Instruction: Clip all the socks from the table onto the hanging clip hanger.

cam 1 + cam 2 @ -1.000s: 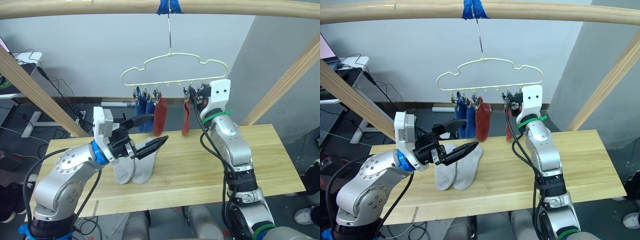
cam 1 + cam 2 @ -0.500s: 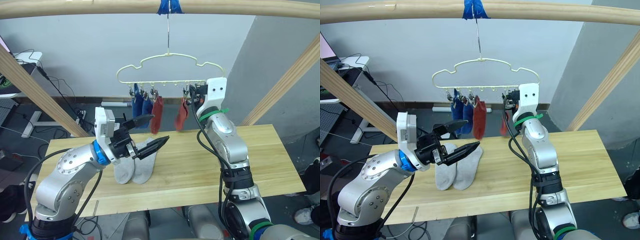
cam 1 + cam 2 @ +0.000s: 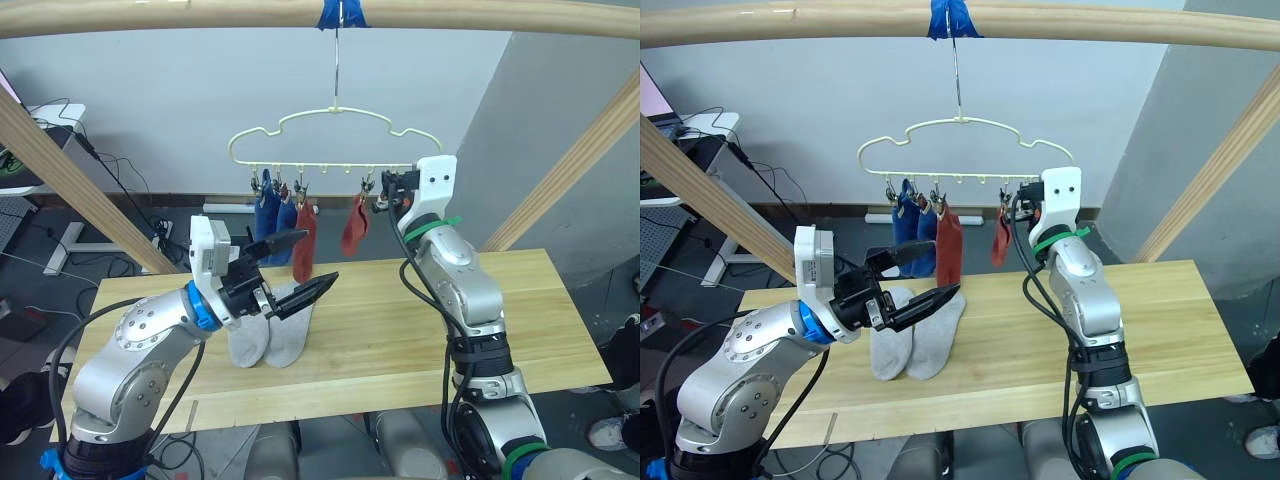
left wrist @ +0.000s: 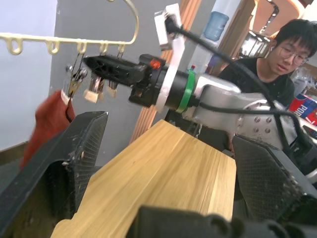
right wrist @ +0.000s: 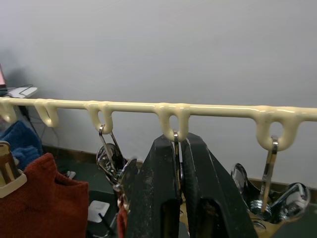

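Right pincer (image 5: 179,198) is pinched shut on a clip of the hanger (image 3: 320,135), up at 12 o'clock over the worktop (image 3: 400,330). Left pincer (image 3: 300,265) is spread wide above two grey socks (image 3: 268,340) lying flat. Blue socks (image 3: 270,215) and red socks (image 3: 304,245) hang clipped.

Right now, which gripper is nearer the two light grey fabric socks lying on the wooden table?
Left. The left gripper hovers open high above the grey socks; the right gripper is up at the pale yellow clip hanger.

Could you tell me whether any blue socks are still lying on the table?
No, only two grey socks lie on the table; the blue socks hang from the hanger.
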